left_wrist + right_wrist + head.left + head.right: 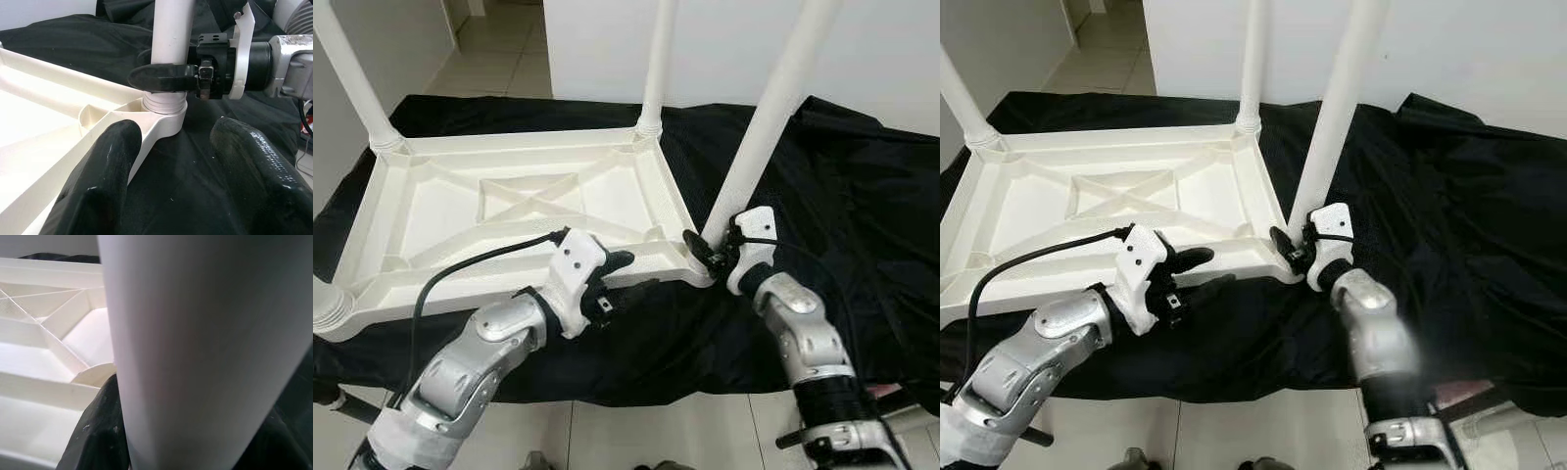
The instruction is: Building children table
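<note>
A white plastic children's table (440, 211) lies upside down on a black cloth (842, 196). Its near right leg (769, 117) stands slightly tilted in the corner socket (164, 110). My right gripper (710, 250) is shut on this leg just above the socket, and one black finger (161, 78) wraps across its front. In the right wrist view the leg (205, 347) is very close, with a finger (98, 431) against it. My left gripper (626, 274) is open and holds nothing. It sits at the table's front rim, just left of that corner, with its fingers (98, 181) pointing toward the socket.
Two more legs stand in the far corners, the far left leg (352, 78) and the far right leg (656, 69). A leg base (328, 308) shows at the near left corner. A white wall (724, 39) is behind. Tiled floor (656, 431) lies below the cloth's front edge.
</note>
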{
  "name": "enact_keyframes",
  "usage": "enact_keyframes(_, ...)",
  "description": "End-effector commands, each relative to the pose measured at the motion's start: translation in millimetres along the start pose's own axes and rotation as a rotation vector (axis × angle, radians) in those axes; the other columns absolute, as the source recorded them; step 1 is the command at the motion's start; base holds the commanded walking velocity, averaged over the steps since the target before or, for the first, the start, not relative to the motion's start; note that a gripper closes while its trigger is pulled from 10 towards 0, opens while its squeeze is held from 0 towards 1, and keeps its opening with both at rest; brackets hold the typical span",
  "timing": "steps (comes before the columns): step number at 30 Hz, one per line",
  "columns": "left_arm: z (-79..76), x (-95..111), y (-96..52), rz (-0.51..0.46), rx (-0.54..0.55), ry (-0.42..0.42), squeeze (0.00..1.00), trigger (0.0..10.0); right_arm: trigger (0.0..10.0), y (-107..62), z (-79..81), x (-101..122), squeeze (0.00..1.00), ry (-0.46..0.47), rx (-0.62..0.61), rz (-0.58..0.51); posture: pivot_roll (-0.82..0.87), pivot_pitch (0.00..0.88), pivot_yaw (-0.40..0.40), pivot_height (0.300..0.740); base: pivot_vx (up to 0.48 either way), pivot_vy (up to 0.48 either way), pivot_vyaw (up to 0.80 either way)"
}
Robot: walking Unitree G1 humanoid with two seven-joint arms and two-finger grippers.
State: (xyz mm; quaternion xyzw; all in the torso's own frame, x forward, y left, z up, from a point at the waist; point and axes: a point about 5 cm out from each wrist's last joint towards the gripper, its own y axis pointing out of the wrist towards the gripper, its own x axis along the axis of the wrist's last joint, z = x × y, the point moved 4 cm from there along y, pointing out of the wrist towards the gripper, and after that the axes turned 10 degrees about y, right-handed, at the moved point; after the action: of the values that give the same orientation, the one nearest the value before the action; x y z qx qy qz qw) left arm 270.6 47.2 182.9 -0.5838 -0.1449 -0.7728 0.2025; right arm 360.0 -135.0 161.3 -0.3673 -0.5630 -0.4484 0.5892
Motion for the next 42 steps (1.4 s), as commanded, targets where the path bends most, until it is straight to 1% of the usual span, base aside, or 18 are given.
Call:
enact_keyframes(1,-4.2,-3,-2.1,0.0,-0.048,0.006,0.0,10.0,10.0,-5.1,-3.3,-15,0.0,0.01,-0.093,0.042,-0.03,0.126,-0.036,0.74,0.0,0.0,0.0)
enact_keyframes(4,-1.4,-9,-2.0,0.017,-0.019,-0.005,0.0,10.0,10.0,-7.4,-9.0,-20,0.0,0.059,-0.272,0.028,-0.03,0.128,-0.038,0.74,0.0,0.0,0.0)
enact_keyframes(6,-1.4,-9,-2.0,0.017,-0.019,-0.005,0.0,10.0,10.0,-7.4,-9.0,-20,0.0,0.059,-0.272,0.028,-0.03,0.128,-0.038,0.74,0.0,0.0,0.0)
enact_keyframes(8,0.0,-11,-0.8,0.025,0.016,-0.009,0.0,10.0,10.0,-9.1,-9.1,-26,0.0,0.1,-0.39,0.018,-0.03,0.127,-0.042,0.74,0.0,0.0,0.0)
enact_keyframes(14,3.6,-9,1.7,0.016,0.087,-0.007,0.0,10.0,10.0,-8.5,-1.0,-27,0.0,0.15,-0.464,0.002,-0.03,0.124,-0.034,0.74,0.0,0.0,0.0)
enact_keyframes(15,5.6,-8,2.5,0.008,0.114,-0.008,0.0,10.0,10.0,-8.2,3.0,-24,0.95,0.162,-0.44,-0.009,-0.03,0.123,-0.035,0.74,0.0,0.0,0.0)
enact_keyframes(16,5.6,-8,2.5,0.008,0.114,-0.008,0.0,10.0,10.0,-8.2,3.0,-24,0.95,0.162,-0.44,-0.009,-0.03,0.123,-0.035,0.74,0.0,0.0,0.0)
enact_keyframes(17,6.8,-7,2.9,-0.002,0.131,-0.012,0.0,10.0,10.0,-8.1,6.3,-22,1.0,0.174,-0.413,-0.018,-0.03,0.122,-0.034,0.74,0.0,0.0,0.0)
enact_keyframes(21,7.6,-5,3.6,-0.017,0.145,-0.017,0.0,10.0,10.0,-11.3,5.6,-16,1.0,0.162,-0.396,-0.054,-0.03,0.124,-0.035,0.74,0.0,0.0,0.0)
enact_keyframes(23,8.3,-3,3.2,-0.03,0.153,0.006,0.0,10.0,10.0,-16.8,0.3,-11,1.0,0.146,-0.403,-0.075,-0.03,0.125,-0.038,0.74,0.0,0.0,0.0)
enact_keyframes(24,9.4,-3,1.6,-0.035,0.159,0.014,0.0,10.0,10.0,-21.5,-1.7,-9,0.0,0.136,-0.396,-0.084,-0.03,0.124,-0.038,0.74,0.0,0.0,0.0)
enact_keyframes(25,9.4,-3,1.6,-0.035,0.159,0.014,0.0,10.0,10.0,-21.5,-1.7,-9,0.0,0.136,-0.396,-0.084,-0.03,0.124,-0.038,0.74,0.0,0.0,0.0)
enact_keyframes(26,10.8,-1,-1.5,-0.047,0.166,0.028,0.0,10.0,10.0,-29.5,-2.8,-8,0.0,0.131,-0.374,-0.099,-0.03,0.125,-0.044,0.74,0.0,0.0,0.0)
enact_keyframes(28,10.8,-1,-1.5,-0.047,0.166,0.028,0.0,10.0,10.0,-29.5,-2.8,-8,0.0,0.131,-0.374,-0.099,-0.03,0.125,-0.044,0.74,0.0,0.0,0.0)
enact_keyframes(32,7.1,-1,-6.1,-0.051,0.162,0.042,0.0,10.0,10.0,-40.4,2.0,-8,0.0,0.121,-0.34,-0.122,-0.02,0.129,-0.047,0.74,0.0,0.0,0.0)
enact_keyframes(34,2.4,-1,-10.3,-0.053,0.152,0.044,0.0,10.0,10.0,-47.1,8.2,-6,0.0,0.11,-0.31,-0.141,-0.02,0.133,-0.05,0.74,0.0,0.0,0.0)
enact_keyframes(36,-4.8,-2,-18.2,-0.049,0.111,0.014,0.0,10.0,10.0,-55.7,14.6,-5,0.0,0.102,-0.273,-0.148,-0.02,0.136,-0.05,0.74,0.0,0.0,0.0)
enact_keyframes(42,-5.9,-5,-25.3,-0.033,0.11,0.025,0.0,10.0,10.0,-62.3,16.3,-7,0.0,0.094,-0.263,-0.139,-0.02,0.139,-0.052,0.74,0.0,0.0,0.0)
